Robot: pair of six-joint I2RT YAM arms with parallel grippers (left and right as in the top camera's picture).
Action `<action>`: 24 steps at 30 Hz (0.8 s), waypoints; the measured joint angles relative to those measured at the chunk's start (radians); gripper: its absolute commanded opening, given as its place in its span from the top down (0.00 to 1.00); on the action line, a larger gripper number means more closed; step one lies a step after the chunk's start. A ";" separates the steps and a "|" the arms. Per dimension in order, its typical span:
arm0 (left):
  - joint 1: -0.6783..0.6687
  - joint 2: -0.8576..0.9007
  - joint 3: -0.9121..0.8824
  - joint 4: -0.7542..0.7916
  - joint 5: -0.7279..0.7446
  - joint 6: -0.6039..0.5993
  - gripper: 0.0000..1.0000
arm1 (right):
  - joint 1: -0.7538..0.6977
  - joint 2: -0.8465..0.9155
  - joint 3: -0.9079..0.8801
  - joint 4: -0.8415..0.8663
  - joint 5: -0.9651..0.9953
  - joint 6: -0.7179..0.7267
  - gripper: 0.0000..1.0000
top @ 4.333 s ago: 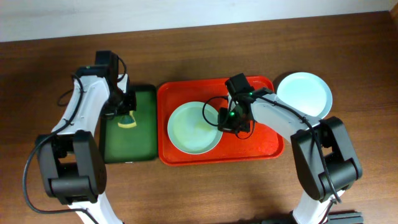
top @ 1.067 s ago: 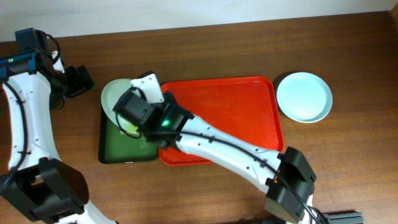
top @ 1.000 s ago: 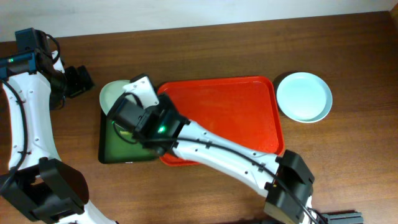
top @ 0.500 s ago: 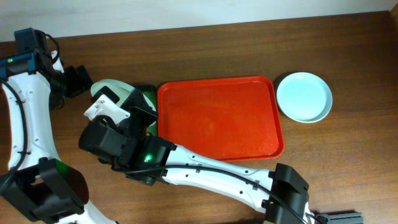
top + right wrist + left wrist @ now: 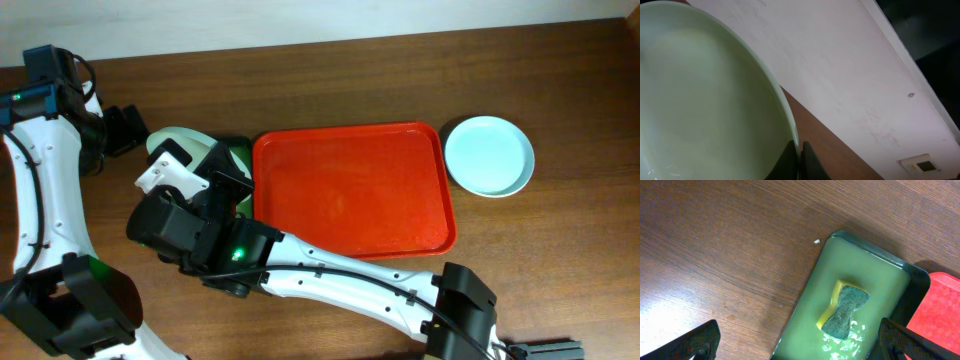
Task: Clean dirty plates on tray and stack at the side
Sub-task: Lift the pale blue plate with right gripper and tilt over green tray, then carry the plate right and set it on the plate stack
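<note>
Right wrist view first: your right pincer [image 5: 800, 156] is clamped narrow on the rim of the pale plate [image 5: 705, 90]. The plate stands tilted on edge above the fingers, with wall and brown table behind it. A few seconds back this plate lay flat in the red tray [image 5: 350, 190] with the same pincer at its edge. About a second ago it hung low over the green tray [image 5: 855, 260]. Now it is lifted higher and further out, and it has barely shifted in the last half second.

Just below and beside that pincer, the sponge [image 5: 845, 309] lies alone in the soapy green tray. Your left pincer [image 5: 800, 340] stands wide with nothing in it. It was down at the sponge earlier and now sits up and away from it, beyond the raised plate.

Well behind the right pincer, back along its arm, the red tray is bare. That suggests the last dirty plate is off it and only this one remains to scrub and stack. Farthest off, past the red tray's other end, the mint-blue plate [image 5: 488, 155] rests on the table where it was before.
</note>
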 measured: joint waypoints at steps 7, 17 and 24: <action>0.000 0.000 0.000 0.000 0.000 0.000 0.01 | -0.002 0.000 0.000 0.000 0.000 0.000 0.96; 0.000 0.000 0.000 -0.001 0.000 0.000 0.01 | -0.032 0.000 0.002 -0.079 -0.036 0.144 0.96; 0.000 0.000 0.000 -0.003 0.000 0.000 0.01 | -0.334 -0.002 0.009 -0.401 -0.626 0.611 0.96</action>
